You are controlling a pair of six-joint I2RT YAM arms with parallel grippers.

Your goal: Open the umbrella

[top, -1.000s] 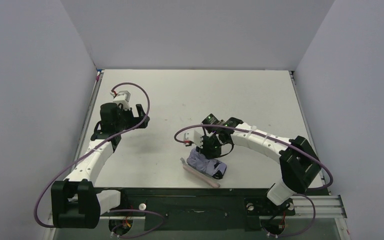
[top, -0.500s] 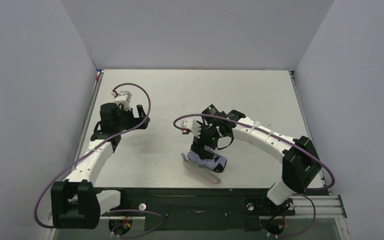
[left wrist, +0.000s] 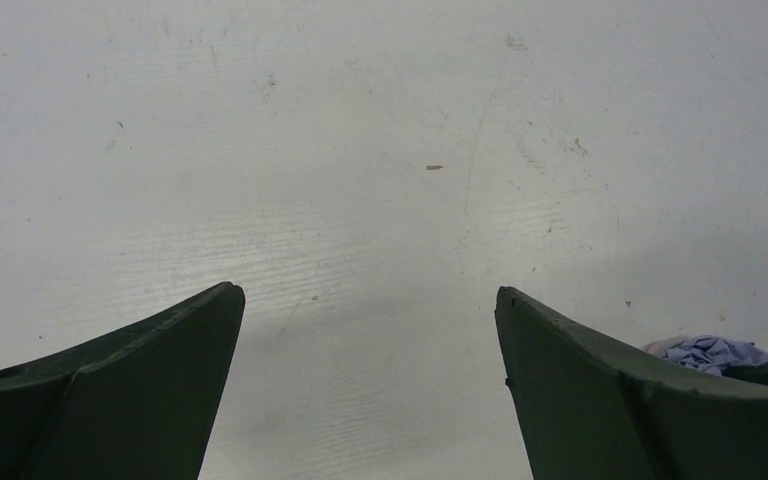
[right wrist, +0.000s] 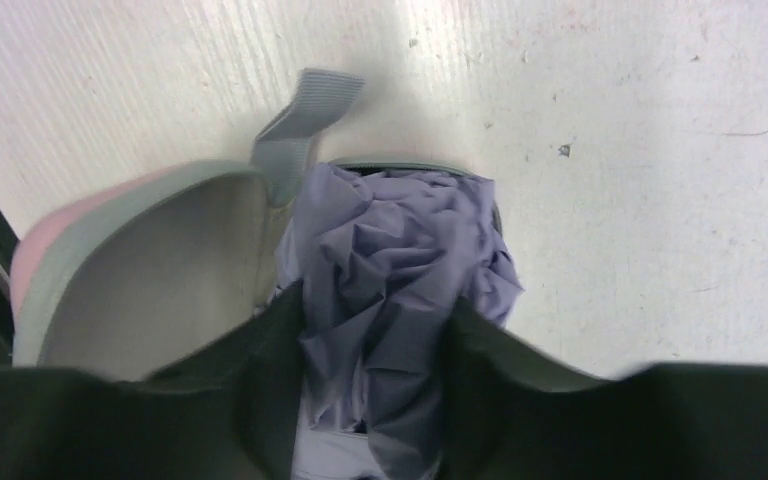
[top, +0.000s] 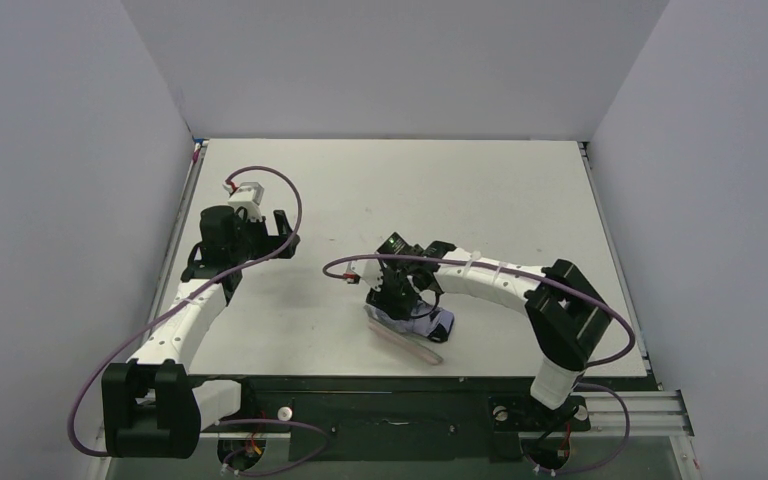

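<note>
While the umbrella [right wrist: 390, 250] lies folded as a crumpled lavender bundle inside the open case [right wrist: 130, 270], the right end effector [right wrist: 372, 305] reaches down over it. Its two dark fingers [right wrist: 270, 370] press against either side of the fabric, so it appears closed on the bundle. The case's lid lies open beside the bundle, pinkish-grey at the rim, and a grey strap [right wrist: 305, 115] pokes out past the case's far end. Seen from above, the case sits on the tabletop [top: 410, 190] close to its near edge. The left end effector [left wrist: 365, 290] hovers well apart from the case, off to its left and farther back, with its fingers spread wide over the tabletop.

The step in hand looks like lifting the umbrella out of the case. To do this well, the grip should catch the solid core under the fabric, not only loose folds; the pictures do not show which it has. A straight, slow lift away from the case would help, since the case looks light, nothing holds it down, and it could rise or slide with the bundle. The handle and shaft are hidden, so finding them has to wait until the bundle is clear of the case. Opening will likely need both arms, one holding the handle end while the other draws the canopy end away.
</note>
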